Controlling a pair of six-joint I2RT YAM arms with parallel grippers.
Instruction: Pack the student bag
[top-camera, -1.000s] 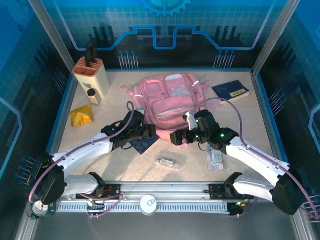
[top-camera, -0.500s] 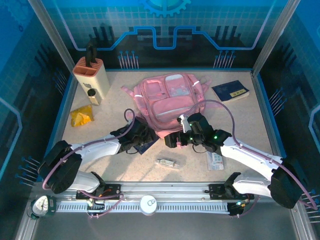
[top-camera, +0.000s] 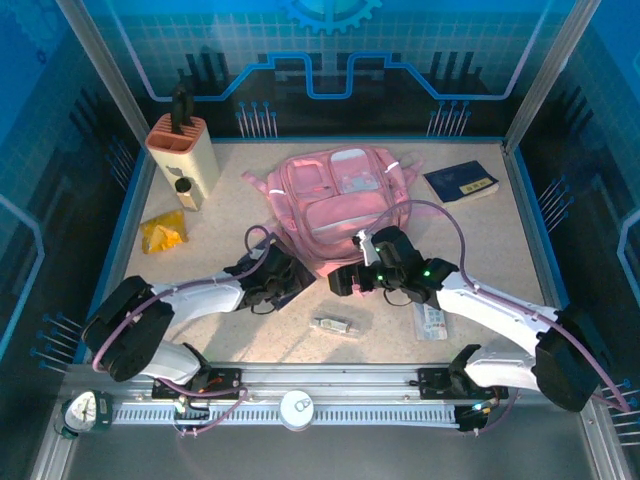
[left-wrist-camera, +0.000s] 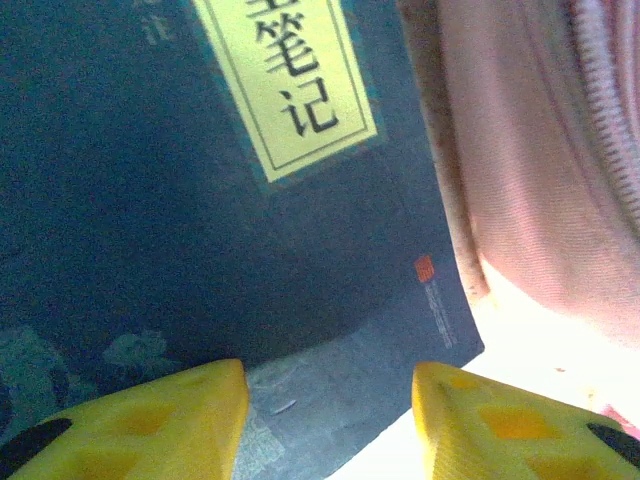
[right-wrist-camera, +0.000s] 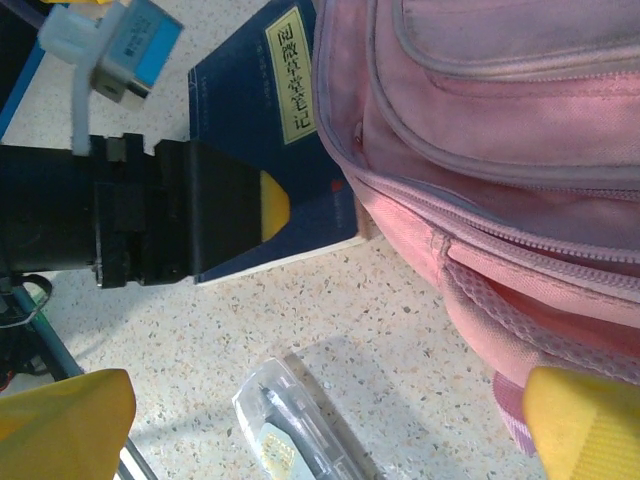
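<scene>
Student bag, one large soft pink fabric backpack (top-camera: 345, 205), lies just beyond the left gripper (left-wrist-camera: 330, 420), released, its yellow fingers (left-wrist-camera: 140, 420) apart over a flat dark-blue notebook (left-wrist-camera: 200, 200) touching the bag. Right gripper (right-wrist-camera: 320, 430) gapes empty. Right wrist view adds zip seams (right-wrist-camera: 480, 225); overhead, a second notebook (top-camera: 461, 181) farther right.
</scene>
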